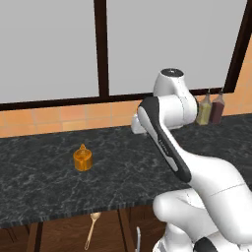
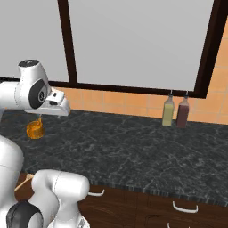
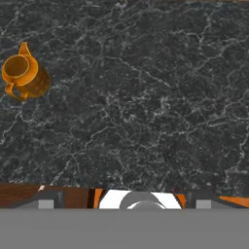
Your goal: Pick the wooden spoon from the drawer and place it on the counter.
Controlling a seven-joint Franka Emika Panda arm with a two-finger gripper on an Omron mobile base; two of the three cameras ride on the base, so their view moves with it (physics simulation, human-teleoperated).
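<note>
The wooden spoon (image 1: 92,229) lies in the open drawer (image 1: 64,236) below the counter's front edge, bowl toward the counter and handle pointing out toward the base, untouched. Above it the counter (image 1: 44,187) carries a small orange jar (image 1: 83,158) near the middle-left and two bottles (image 1: 210,108) far back by the tiled wall. The arm is folded high over the slab, the hand looking straight down at the marble, and I cannot tell whether the fingers stand apart or together. The main risk, as I judge it, is the descent: the spoon sits just under the overhanging counter edge, so a reach from this height could clip the hand against that edge. The thin handle could also slip or skid in the drawer under an off-centre pinch. On the return, a wide swing could knock the jar.
</note>
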